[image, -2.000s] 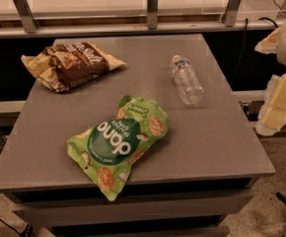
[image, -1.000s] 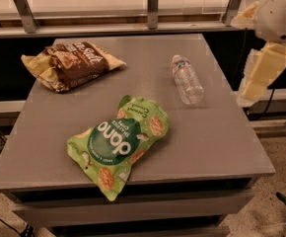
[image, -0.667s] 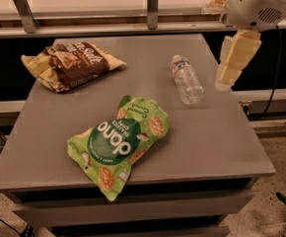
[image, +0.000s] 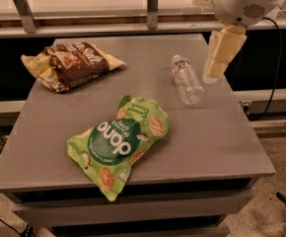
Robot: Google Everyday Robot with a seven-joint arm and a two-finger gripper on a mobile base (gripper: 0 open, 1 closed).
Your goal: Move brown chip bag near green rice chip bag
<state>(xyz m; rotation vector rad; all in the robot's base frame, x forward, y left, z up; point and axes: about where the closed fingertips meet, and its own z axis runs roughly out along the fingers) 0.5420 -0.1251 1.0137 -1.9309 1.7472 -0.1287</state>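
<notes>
The brown chip bag lies flat at the table's far left, dark brown and pale yellow with white lettering. The green rice chip bag lies near the front middle of the table, well apart from the brown bag. My gripper hangs from the white arm at the upper right, above the table's right side beside the bottle. It is empty and far from both bags.
A clear plastic water bottle lies on its side at the right of the grey table. A rail with metal posts runs behind the table. A black cable hangs at the right.
The arm and gripper have swung in from the right edge, up and leftward, to above the table's right side near the bottle. The bags and the bottle have not moved.
</notes>
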